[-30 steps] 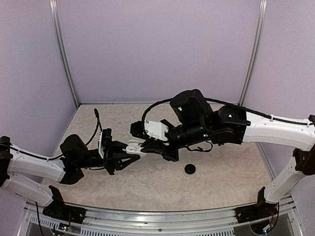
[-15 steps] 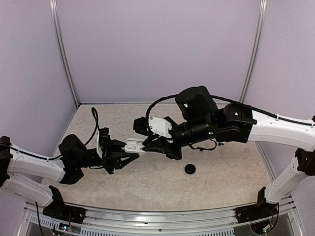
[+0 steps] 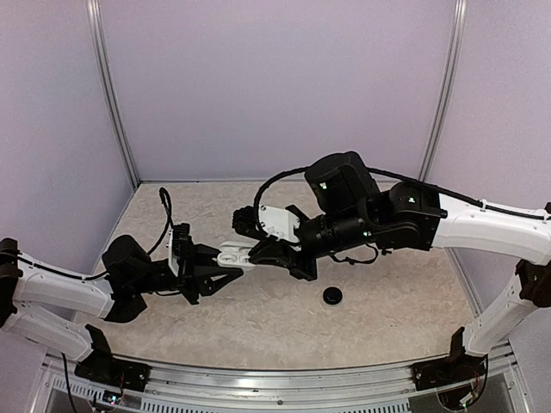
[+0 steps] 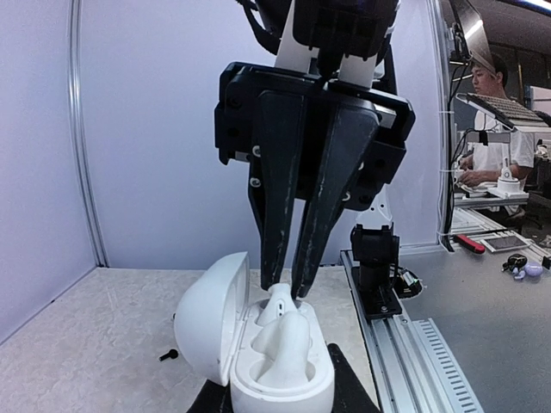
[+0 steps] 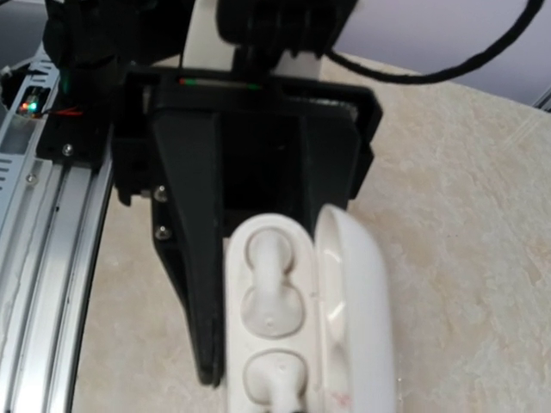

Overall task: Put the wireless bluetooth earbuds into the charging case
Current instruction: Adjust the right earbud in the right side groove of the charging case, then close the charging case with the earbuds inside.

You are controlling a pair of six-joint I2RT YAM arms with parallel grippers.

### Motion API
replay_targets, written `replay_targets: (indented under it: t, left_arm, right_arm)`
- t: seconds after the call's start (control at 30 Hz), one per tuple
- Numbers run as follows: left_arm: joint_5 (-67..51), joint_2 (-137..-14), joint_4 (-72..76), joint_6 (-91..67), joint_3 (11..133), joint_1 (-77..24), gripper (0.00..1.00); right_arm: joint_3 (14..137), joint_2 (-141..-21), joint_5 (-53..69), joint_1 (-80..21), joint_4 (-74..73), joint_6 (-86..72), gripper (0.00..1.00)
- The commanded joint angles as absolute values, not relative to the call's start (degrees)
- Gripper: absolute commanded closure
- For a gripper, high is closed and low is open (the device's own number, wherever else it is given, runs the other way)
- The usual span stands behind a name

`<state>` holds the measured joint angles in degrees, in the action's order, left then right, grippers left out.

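1. Left gripper (image 3: pixel 225 268): at left of centre in the overhead view, reaching in towards the middle. You have its jaws clamped on the base of the charging case, one black finger on each side.

2. Charging case (image 4: pixel 277 379): white oval, held up above the table (image 3: pixel 258 331) in that clamp. Its lid (image 4: pixel 209 317) is hinged open to the left in the left wrist view, and both sockets face upward.

3. Near earbud (image 4: pixel 287 342): white, lying in the socket closer to your left wrist.

4. Far earbud (image 4: pixel 278 301): white, in the socket farther from your left wrist. Its top shows between the tips of the other arm's fingers. How deep it sits cannot be told.

5. Right gripper (image 4: pixel 285 291): coming down on the case from above in the left wrist view. Its two long dark fingers narrow to a slim gap and are pinched on the top of the far earbud.

6. Black disc (image 3: pixel 332 295): small and round, lying on the table to the right of the case and well apart from both grippers.
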<state>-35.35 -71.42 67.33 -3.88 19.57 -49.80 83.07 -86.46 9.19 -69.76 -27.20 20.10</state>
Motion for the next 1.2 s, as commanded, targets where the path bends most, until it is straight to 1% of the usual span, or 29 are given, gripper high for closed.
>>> replay_targets:
  t: [0.0, 0.17, 0.23, 0.33, 0.53, 0.63, 0.67, 0.77, 1.0, 1.1, 1.17]
  left_arm:
    - [-35.4, -71.1, 69.3, -4.3, 19.5, -49.5, 1.00]
    - [-35.6, -71.5, 69.3, -4.3, 19.6, -49.4, 1.00]
    - [-35.8, -71.7, 69.4, -4.3, 19.8, -49.5, 1.00]
    - [-35.8, -71.7, 69.2, -4.2, 19.9, -49.5, 1.00]
    - [-35.8, -71.5, 68.7, -4.0, 20.0, -49.9, 1.00]
    - [-35.8, -71.5, 68.7, -4.0, 20.1, -50.0, 1.00]
    - [-35.8, -71.5, 68.7, -4.0, 20.1, -50.0, 1.00]
    - [-35.7, -71.4, 68.7, -4.0, 20.2, -50.1, 1.00]
    - [-35.5, -71.3, 68.6, -3.9, 20.3, -50.1, 1.00]
    - [-35.3, -71.3, 68.6, -3.9, 20.3, -50.1, 1.00]
    - [-35.1, -71.3, 68.6, -4.0, 20.3, -50.1, 1.00]
  right_arm:
    - [82.4, -87.6, 11.0, -70.3, -28.7, 20.2, 0.92]
    - [82.0, -85.6, 10.9, -70.2, -28.9, 21.3, 0.92]
    - [81.7, -84.1, 10.8, -70.1, -27.8, 21.5, 0.87]
    - [80.8, -82.5, 10.1, -69.5, -25.7, 21.1, 0.74]
    - [79.1, -81.2, 9.0, -68.5, -22.5, 19.8, 0.43]
    - [78.7, -81.9, 8.3, -68.1, -22.1, 19.7, 0.32]
    - [78.7, -82.2, 8.2, -68.0, -22.1, 19.7, 0.30]
    - [78.6, -83.1, 9.1, -67.9, -22.1, 19.9, 0.28]
    - [78.9, -85.3, 11.5, -67.5, -23.0, 20.6, 0.31]
    - [79.4, -86.0, 13.0, -67.5, -23.9, 20.9, 0.34]
    - [79.6, -86.1, 14.6, -67.5, -24.6, 21.4, 0.38]
